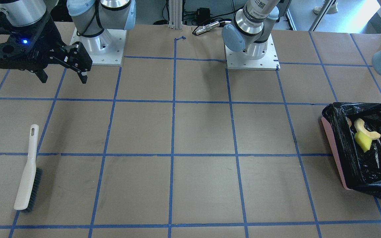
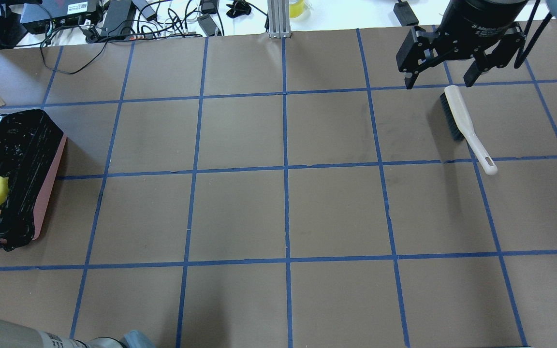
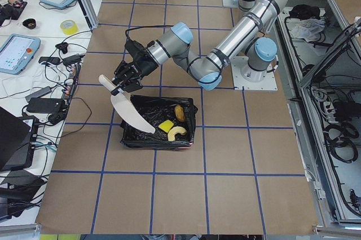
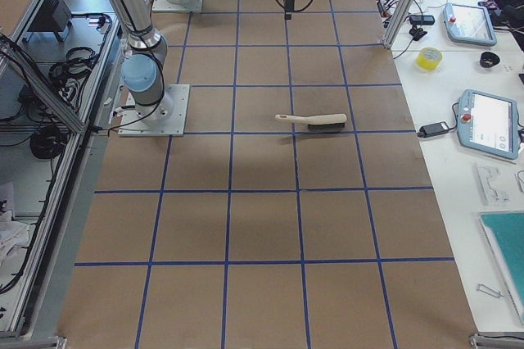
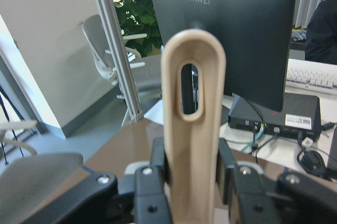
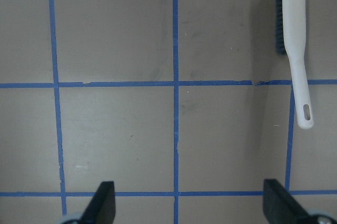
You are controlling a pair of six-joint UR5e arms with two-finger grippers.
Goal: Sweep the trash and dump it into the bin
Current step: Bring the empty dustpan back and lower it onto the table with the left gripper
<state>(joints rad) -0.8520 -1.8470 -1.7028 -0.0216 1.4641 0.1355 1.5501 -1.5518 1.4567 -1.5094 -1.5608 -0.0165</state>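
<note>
The bin (image 1: 339,155) is pink-sided with a black bag liner and stands at the table's end on my left; it also shows in the overhead view (image 2: 49,188) and the exterior left view (image 3: 158,138). Inside lie the yellow sponge scrap (image 1: 363,140), the curved crust piece (image 1: 364,129) and the golden-brown lump (image 3: 179,112). My left gripper (image 3: 121,85) is shut on the handle of the beige dustpan (image 5: 192,129), whose pan (image 3: 131,113) hangs tilted over the bin's far rim. My right gripper (image 1: 63,77) is open and empty above the table, apart from everything.
A white hand brush with dark bristles (image 1: 28,172) lies flat on the table on my right side, just past my right gripper in the overhead view (image 2: 462,123). Both arm bases (image 1: 251,53) stand at the table's rear. Cables and devices lie beyond the far edge (image 2: 114,19).
</note>
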